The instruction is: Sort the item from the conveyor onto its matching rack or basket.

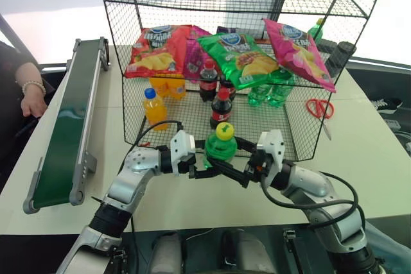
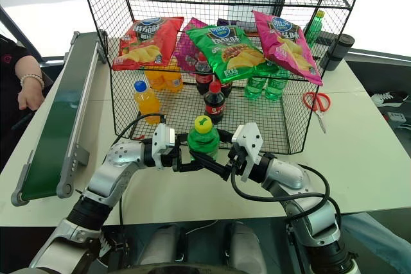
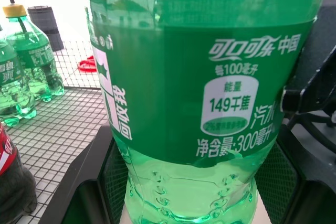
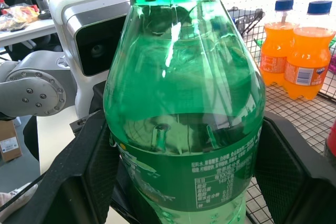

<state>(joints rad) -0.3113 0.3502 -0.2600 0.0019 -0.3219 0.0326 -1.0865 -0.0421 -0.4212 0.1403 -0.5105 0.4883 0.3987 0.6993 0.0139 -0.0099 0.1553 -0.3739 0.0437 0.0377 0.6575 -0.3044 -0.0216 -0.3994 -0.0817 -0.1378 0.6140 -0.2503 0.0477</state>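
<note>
Both tools, left (image 1: pixel 200 170) and right (image 1: pixel 239 172), clamped on green soda bottle (image 1: pixel 221 147). Full, so weighty; smooth, slippery plastic, yielding under squeeze. Best gripped at labelled waist.

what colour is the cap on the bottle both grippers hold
Yellow; the bottle's cap shows best in the left eye view.

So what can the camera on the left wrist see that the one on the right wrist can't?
Only the left wrist view shows the other green bottles with yellow caps standing on the rack's wire floor, plus red scissors behind them. Only the right wrist view shows two orange bottles with blue caps, and the left claw's white camera housing beyond the bottle. Both share the green soda bottle, held upright between black padded fingers.
</note>
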